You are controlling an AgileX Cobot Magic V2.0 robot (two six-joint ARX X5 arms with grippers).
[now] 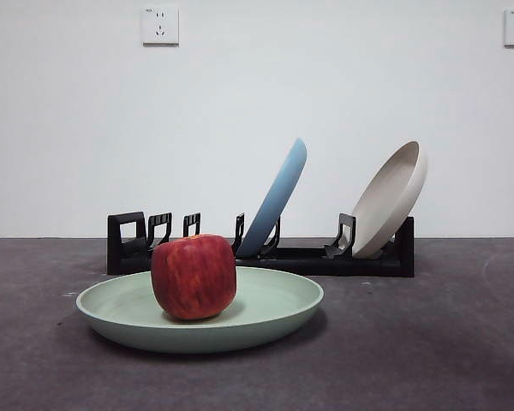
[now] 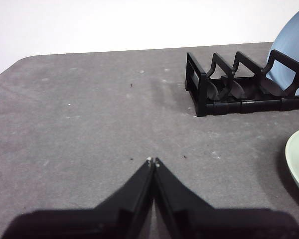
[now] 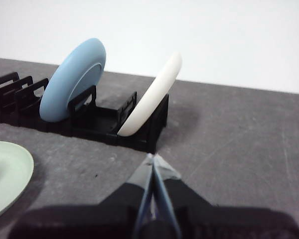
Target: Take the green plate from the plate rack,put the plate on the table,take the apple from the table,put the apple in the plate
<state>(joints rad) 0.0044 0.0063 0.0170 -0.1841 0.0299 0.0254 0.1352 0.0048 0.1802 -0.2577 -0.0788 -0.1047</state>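
The left gripper [image 2: 153,161] hangs over bare table [image 1: 445,342] with its jaws pressed together on nothing, the near end of the plate rack [image 1: 265,253] ahead of it. The apple [image 1: 194,276] sits upright inside the green plate [image 1: 278,312], which lies flat on the table just in front of the rack; further along the rack lean the light blue plate [image 1: 278,199] and then the cream-white plate [image 1: 392,199]. The right gripper [image 3: 153,158] hovers near the rack's far end, its jaws together and empty too.
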